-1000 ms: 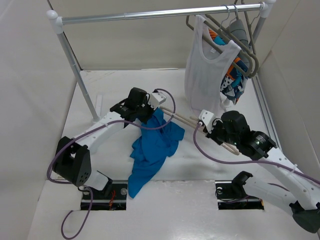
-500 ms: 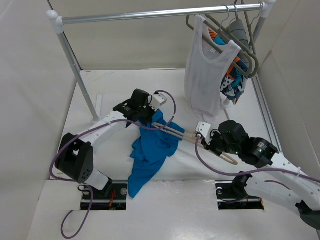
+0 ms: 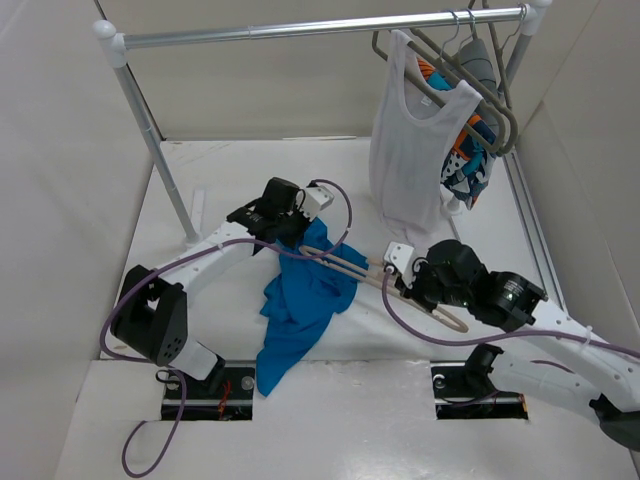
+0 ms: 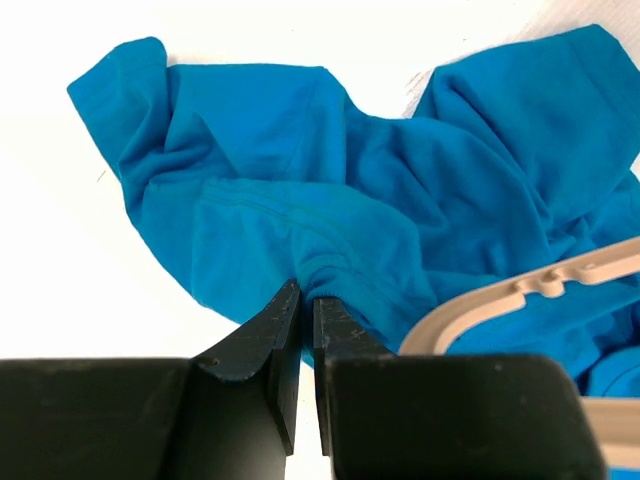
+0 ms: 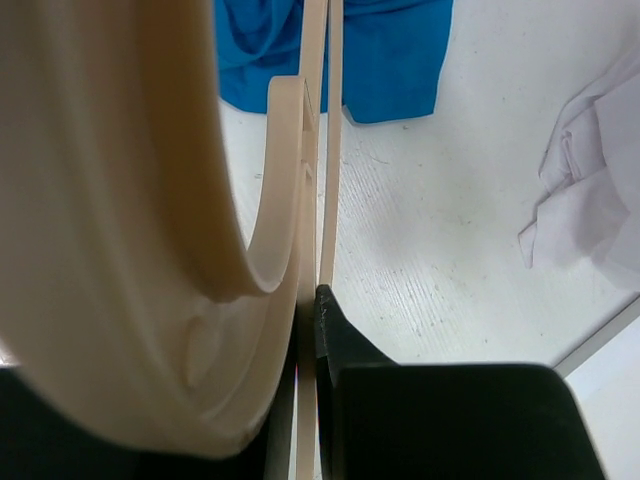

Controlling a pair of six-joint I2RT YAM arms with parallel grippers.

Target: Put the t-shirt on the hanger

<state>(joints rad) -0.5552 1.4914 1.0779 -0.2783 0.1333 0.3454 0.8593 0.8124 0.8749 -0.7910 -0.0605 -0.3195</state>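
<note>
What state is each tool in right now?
Left tool: closed, pinching a fold of the blue t-shirt.
Right tool: closed, gripping the beige hanger.

White arms (image 3: 198,260) bear black joints, black-fingered pincers (image 4: 304,297) and looping purple cables (image 3: 348,213).

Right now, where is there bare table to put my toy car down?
Bare table lies at the back, between the rack pole and the white tank top, and at the front, between the t-shirt and the right arm's base. The middle is crowded: t-shirt, hanger, left pincer, right pincer.
</note>
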